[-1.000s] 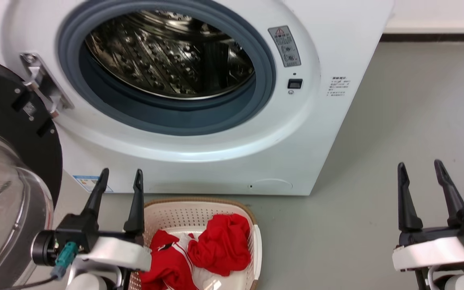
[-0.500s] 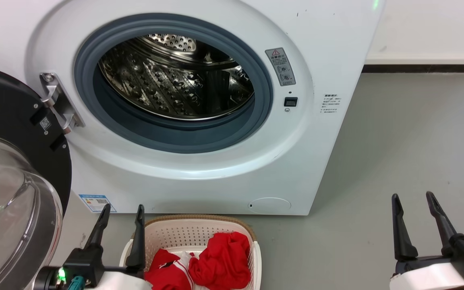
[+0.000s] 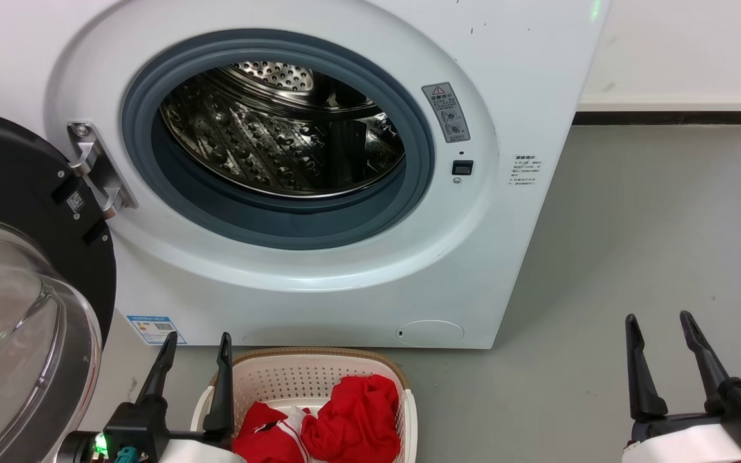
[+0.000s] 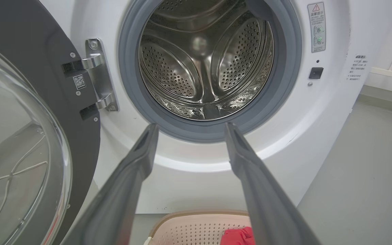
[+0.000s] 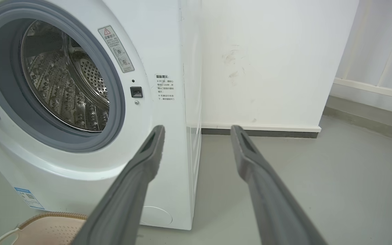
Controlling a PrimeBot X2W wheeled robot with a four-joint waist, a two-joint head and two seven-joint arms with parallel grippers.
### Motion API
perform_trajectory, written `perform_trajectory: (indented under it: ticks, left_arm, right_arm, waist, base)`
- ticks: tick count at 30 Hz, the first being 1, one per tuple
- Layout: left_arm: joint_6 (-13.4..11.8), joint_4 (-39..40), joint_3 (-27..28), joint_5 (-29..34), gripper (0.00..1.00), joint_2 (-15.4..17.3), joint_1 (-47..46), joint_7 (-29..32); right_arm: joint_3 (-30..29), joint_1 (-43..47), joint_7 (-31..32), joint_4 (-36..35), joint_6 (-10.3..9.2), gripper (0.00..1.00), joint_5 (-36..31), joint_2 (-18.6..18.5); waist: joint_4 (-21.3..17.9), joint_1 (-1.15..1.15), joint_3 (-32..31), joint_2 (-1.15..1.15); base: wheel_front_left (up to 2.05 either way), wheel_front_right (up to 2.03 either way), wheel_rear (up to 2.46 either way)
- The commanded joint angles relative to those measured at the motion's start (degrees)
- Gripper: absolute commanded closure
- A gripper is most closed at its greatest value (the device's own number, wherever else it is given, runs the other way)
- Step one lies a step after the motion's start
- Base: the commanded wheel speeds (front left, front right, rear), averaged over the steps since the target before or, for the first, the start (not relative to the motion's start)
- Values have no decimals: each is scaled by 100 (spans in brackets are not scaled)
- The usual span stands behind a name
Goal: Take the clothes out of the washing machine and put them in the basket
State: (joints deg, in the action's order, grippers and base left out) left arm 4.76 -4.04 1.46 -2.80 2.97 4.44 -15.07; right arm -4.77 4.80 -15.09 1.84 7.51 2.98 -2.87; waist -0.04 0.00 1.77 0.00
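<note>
Fingers [image 3: 222, 386] wide, empty, left gripper [image 3: 196, 339] and right gripper [image 3: 658, 318]; perforated steel drum [image 3: 267, 154] bare (visible part); red garments [image 3: 357, 418] in cream plastic basket [image 3: 306, 379]; you're likely done.

The washer [image 3: 357, 302] faces me with its drum [image 3: 267, 141] unblocked behind the grey rim, so a claw could go straight in. On my left the open door [image 3: 23, 308] and its hinge [image 3: 97, 170] crowd that side (the glass bulges my way), just beside my left claw [image 3: 197, 335]. The basket [image 3: 319, 355] sits at the washer's foot, open on top, with clothes [image 3: 345, 418] heaped low inside. My right claw [image 3: 658, 317] hangs over open grey floor [image 3: 653, 212], which runs back to the wall [image 3: 679, 51].
</note>
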Motion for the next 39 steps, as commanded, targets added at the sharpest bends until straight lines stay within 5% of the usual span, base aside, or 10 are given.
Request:
perform_trajectory:
  ticks: [1, 11, 12, 18, 39]
  left_arm:
    - [-28, 48, -3, 14, 0, -10, -51, -15]
    - [-92, 138, 60, -5, 0, -12, -13, -15]
    - [-89, 111, 55, 22, 100, -1, -12, 0]
    - [-85, -157, 69, -81, 100, -11, 24, 62]
    - [15, -373, 186, -2472, 100, -10, -278, 624]
  right_arm:
    - [12, 49, -11, -5, -5, 0, -32, -1]
    - [9, 5, -11, -9, -4, 0, -38, -1]
    - [4, -2, 1, 0, 0, 100, -1, 0]
    - [19, 18, 20, 221, 1, 100, 97, 16]
    - [72, -295, 512, 480, 0, 100, 2572, -74]
  waist:
    - [0, 0, 13, 0]
    - [-34, 0, 28, 0]
    - [-35, 1, 30, 0]
    - [-36, 1, 29, 0]
    - [-30, 1, -2, 0]
  base:
    - [0, 0, 0]
    - [0, 0, 0]
    - [0, 0, 0]
    - [0, 0, 0]
    - [0, 0, 0]
